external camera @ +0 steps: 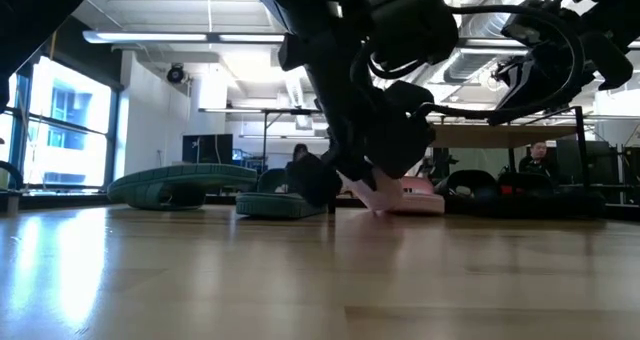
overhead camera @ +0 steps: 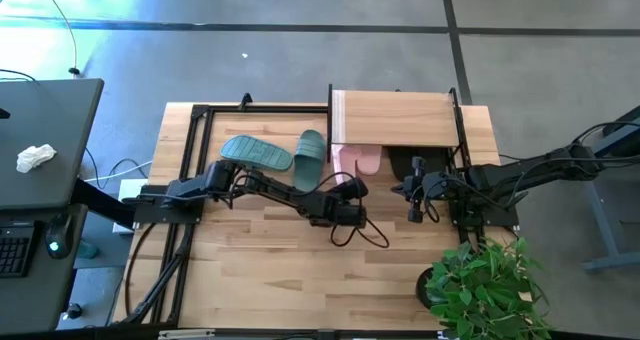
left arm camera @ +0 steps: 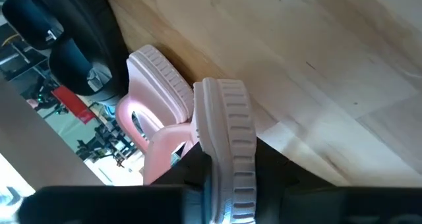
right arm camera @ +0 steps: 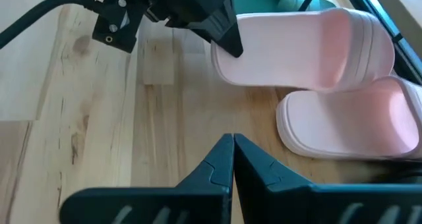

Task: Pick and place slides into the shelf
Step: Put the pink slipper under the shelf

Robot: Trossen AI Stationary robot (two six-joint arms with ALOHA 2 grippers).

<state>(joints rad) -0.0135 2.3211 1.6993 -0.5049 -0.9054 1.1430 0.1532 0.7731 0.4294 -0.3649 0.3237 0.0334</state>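
My left gripper (overhead camera: pixel 350 188) is shut on a pale pink slide (right arm camera: pixel 303 49) just in front of the shelf (overhead camera: pixel 395 118), a low rack with a light wooden top. The second pink slide (right arm camera: pixel 349 125) lies beside it, partly under the shelf. A black slide (overhead camera: pixel 402 164) lies under the shelf to the right of the pink ones. Two teal-green slides (overhead camera: pixel 255 152) (overhead camera: pixel 312 158) lie on the table left of the shelf. My right gripper (right arm camera: pixel 232 151) is shut and empty, above the table in front of the black slide. My left gripper pinches the pink slide's near end (right arm camera: pixel 247 49) between its two fingers. One finger (right arm camera: pixel 224 33) lies on the footbed and the ribbed sole (left arm camera: pixel 227 151) faces the other. The fingers slant down from the table's near left. The slide is tilted, its far end (external camera: pixel 415 202) low by the shelf.
A bare black metal frame (overhead camera: pixel 195 140) stands on the table's left part. A potted plant (overhead camera: pixel 480 280) stands at the near right corner. A dark desk with a keyboard (overhead camera: pixel 40 150) lies left of the table. Bare wood lies along the near edge.
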